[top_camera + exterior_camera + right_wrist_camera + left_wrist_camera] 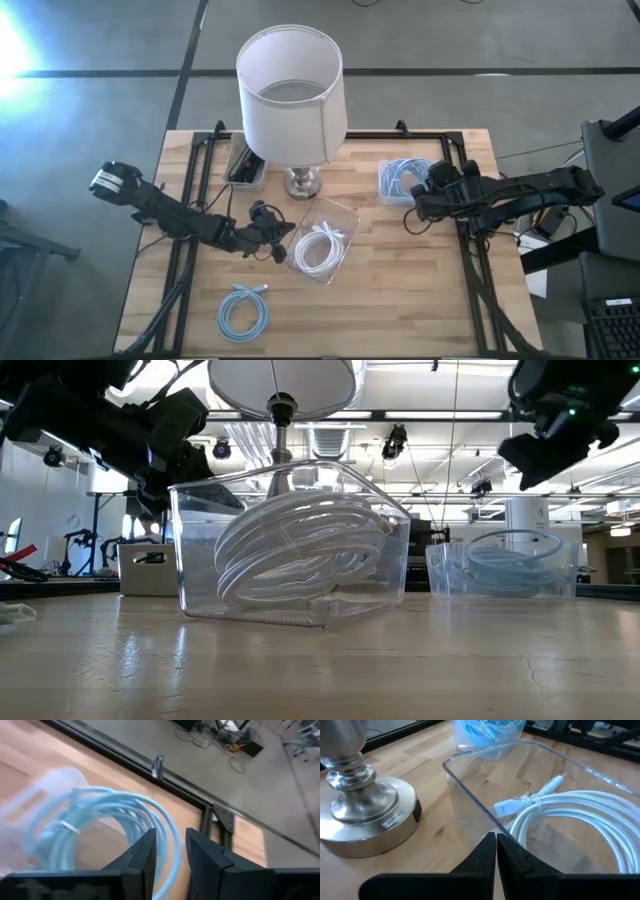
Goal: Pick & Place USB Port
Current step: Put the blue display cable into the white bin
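Note:
A clear plastic bin (322, 240) stands mid-table and holds a coiled white USB cable (570, 815). A second clear bin (398, 180), toward the far right, holds blue cables (95, 815). A loose blue cable coil (243, 310) lies flat near the table's near edge. My left gripper (496, 845) is shut and empty, with its tips at the left wall of the white-cable bin. My right gripper (170, 840) hovers above the blue-cable bin with its fingers a little apart and nothing between them. In the low view it (552, 445) hangs well above that bin. My left gripper's shut fingertips (490, 847) stand right at the upper left wall of the clear bin (470, 790), coming level from the table's left. I cannot tell whether they touch it.
A table lamp with a white shade (291, 90) and a chrome base (365, 815) stands just beyond the white-cable bin. A small tray (245, 168) sits to the left of the lamp. Black rails (470, 270) run along the table's left and right sides.

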Robot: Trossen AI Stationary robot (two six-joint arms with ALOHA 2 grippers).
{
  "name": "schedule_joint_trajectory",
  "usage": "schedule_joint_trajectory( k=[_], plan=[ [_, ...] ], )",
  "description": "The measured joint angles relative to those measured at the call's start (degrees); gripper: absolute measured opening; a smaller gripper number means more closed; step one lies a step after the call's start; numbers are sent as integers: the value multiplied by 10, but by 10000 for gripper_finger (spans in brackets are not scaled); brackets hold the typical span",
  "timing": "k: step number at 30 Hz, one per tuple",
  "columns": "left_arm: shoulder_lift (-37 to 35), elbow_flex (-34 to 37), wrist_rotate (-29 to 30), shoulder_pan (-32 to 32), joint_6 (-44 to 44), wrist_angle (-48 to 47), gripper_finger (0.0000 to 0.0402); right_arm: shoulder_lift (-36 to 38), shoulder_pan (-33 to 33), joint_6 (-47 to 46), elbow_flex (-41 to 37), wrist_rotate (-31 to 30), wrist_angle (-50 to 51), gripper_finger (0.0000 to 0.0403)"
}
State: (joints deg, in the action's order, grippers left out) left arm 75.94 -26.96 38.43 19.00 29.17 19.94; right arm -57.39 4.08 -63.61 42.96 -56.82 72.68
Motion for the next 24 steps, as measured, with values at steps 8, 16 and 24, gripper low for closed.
schedule_joint_trajectory(
  k=[8, 16, 24],
  plan=[
    [-2, -44, -104, 11, -60, -7, 19, 0, 0, 125, 47, 55, -158, 105],
    [-2, -183, -154, 73, -54, -272, 19, -12, 17, 318, 39, 176, -445, 89],
    [-2, -269, -175, 143, 141, -531, 19, -78, 40, 377, 38, 201, -561, 92]
  ],
)
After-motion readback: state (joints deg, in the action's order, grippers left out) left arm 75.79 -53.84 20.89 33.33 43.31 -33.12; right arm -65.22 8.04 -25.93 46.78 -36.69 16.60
